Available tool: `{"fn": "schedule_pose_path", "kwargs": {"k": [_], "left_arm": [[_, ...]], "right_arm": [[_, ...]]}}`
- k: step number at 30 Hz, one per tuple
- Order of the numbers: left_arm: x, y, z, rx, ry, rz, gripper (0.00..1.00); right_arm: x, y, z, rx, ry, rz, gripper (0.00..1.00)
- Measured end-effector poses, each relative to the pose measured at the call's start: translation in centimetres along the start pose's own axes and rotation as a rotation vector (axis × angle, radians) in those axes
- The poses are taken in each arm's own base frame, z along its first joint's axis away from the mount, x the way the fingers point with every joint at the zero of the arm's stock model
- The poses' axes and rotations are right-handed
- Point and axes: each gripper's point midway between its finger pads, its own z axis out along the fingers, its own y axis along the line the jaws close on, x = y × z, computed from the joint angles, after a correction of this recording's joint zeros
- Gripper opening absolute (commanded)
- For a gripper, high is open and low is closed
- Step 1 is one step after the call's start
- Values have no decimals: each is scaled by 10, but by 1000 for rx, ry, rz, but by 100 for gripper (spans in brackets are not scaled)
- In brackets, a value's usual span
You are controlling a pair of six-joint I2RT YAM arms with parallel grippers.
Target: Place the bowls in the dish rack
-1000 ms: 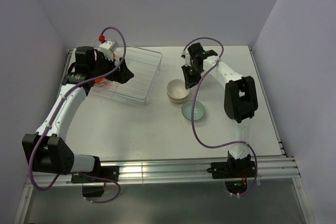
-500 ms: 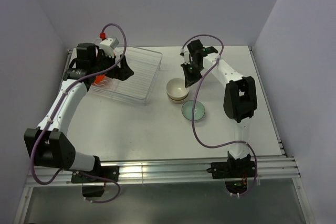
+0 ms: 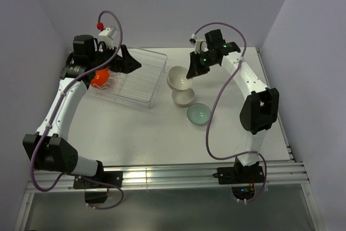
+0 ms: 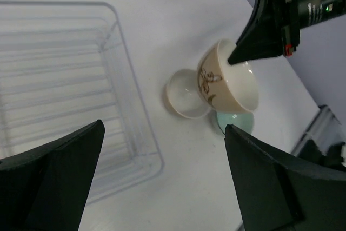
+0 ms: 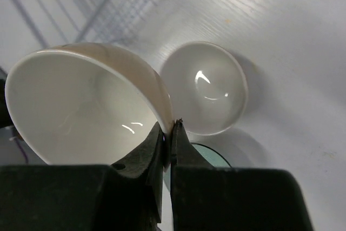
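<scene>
Lifts cream bowl point(image 3: 177, 77) off stack now, rim clamped in right jaws, tilted, just above second cream bowl point(image 3: 183, 97) and teal bowl point(image 3: 199, 113). On left, pulls up with jaws wide apart, leaving orange bowl point(image 3: 100, 77) in dish rack point(image 3: 154, 87) below and behind them. One down, next incoming.

Showed bare table point(image 3: 135, 128) ahead of the right gripper's point(image 5: 168, 131) held cream bowl point(image 3: 177, 77), up to the dish rack point(image 3: 141, 84). Showed another cream bowl point(image 3: 184, 97) just below, and the rack's wires beyond.

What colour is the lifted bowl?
The lifted bowl is cream with a brown pattern, clearest in left wrist view.
</scene>
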Motion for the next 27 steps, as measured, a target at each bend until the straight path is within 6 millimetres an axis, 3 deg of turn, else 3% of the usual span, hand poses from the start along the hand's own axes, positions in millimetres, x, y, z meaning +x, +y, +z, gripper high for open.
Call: {"fn": "schedule_pose_path", "kwargs": {"k": [3, 8, 14, 20, 27], "left_arm": [[2, -14, 5, 86, 0, -103, 99], [37, -42, 10, 194, 52, -329, 100], [31, -95, 14, 356, 66, -411, 100], [43, -106, 16, 385, 69, -518, 99], [61, -103, 23, 369, 96, -629, 100]], "right_arm": [[-13, 19, -16, -77, -63, -7, 0], [-31, 47, -33, -178, -141, -11, 0], [-36, 62, -35, -224, -161, -15, 0], [-34, 75, -30, -246, -150, -32, 0], [-29, 91, -25, -258, -135, -67, 0]]}}
